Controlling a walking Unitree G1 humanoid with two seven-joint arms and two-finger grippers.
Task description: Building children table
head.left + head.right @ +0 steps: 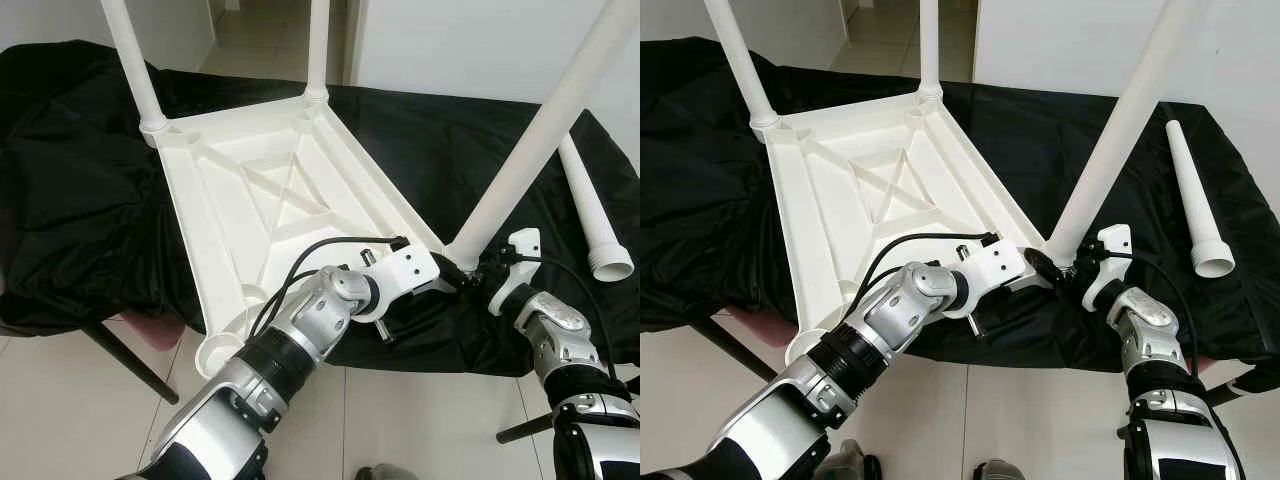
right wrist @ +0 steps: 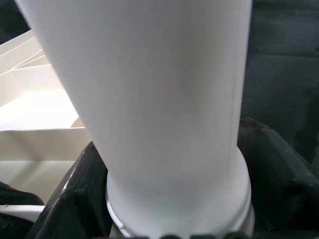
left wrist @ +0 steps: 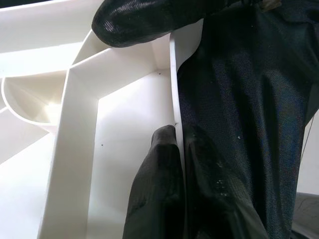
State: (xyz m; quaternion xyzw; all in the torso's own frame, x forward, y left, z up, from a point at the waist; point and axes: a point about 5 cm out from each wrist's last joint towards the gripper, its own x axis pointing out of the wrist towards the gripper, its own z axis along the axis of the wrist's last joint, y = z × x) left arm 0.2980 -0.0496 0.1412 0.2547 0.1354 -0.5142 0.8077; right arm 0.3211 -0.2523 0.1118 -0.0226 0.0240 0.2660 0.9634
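Observation:
A white children's table [image 1: 290, 190] lies upside down on a black cloth. Two white legs [image 1: 135, 70] stand in its far corners. A third white leg [image 1: 540, 130] leans tilted at the near right corner. My right gripper [image 1: 480, 272] is shut around the base of that leg [image 2: 159, 89], its fingers [image 2: 79, 199] on both sides. Just left of it, my left gripper [image 1: 445, 270] is shut on the table's side rim [image 3: 174, 74], one finger [image 3: 159, 189] inside the wall and one outside. The near left corner socket [image 1: 215, 350] holds nothing.
A loose white leg [image 1: 595, 220] lies on the black cloth [image 1: 70, 200] at the right. The cloth hangs over the front edge above a tiled floor. A dark stand leg [image 1: 130, 360] and something pink [image 1: 160, 330] sit below at the left.

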